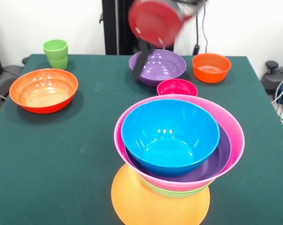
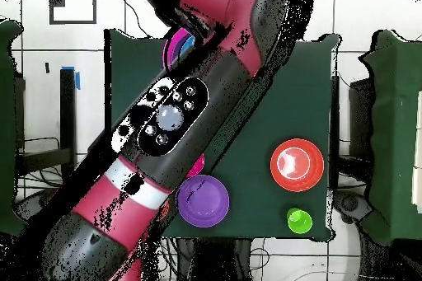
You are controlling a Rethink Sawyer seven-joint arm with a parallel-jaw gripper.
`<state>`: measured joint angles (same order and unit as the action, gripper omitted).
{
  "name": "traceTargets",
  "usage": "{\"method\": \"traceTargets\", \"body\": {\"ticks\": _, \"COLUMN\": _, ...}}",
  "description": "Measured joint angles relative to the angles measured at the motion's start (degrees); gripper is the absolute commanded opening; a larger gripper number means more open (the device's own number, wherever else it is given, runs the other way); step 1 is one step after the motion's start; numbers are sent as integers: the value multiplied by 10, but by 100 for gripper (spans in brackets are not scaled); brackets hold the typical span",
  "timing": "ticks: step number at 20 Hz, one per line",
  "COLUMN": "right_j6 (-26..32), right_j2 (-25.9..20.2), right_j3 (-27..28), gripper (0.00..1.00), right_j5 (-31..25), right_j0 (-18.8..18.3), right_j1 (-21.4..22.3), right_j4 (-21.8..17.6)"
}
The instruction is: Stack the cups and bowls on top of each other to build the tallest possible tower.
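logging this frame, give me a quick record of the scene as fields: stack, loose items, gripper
stack: blue bowl in purple bowl in pink bowl, green bowl under, upturned orange base
loose items: green cup, orange bowl, purple bowl, small magenta bowl, small orange bowl
gripper: raised, blurred, open and empty
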<state>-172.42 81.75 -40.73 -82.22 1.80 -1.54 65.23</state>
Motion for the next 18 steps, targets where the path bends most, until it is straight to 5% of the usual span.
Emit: {"method": "traceTargets", "body": {"ticks": 18, "right_j6": 221, "right_j2": -182, "right_j3": -194, "gripper": 100, "right_j5": 187, "right_j0": 18, "right_j1": 139, "right_j4": -214}}
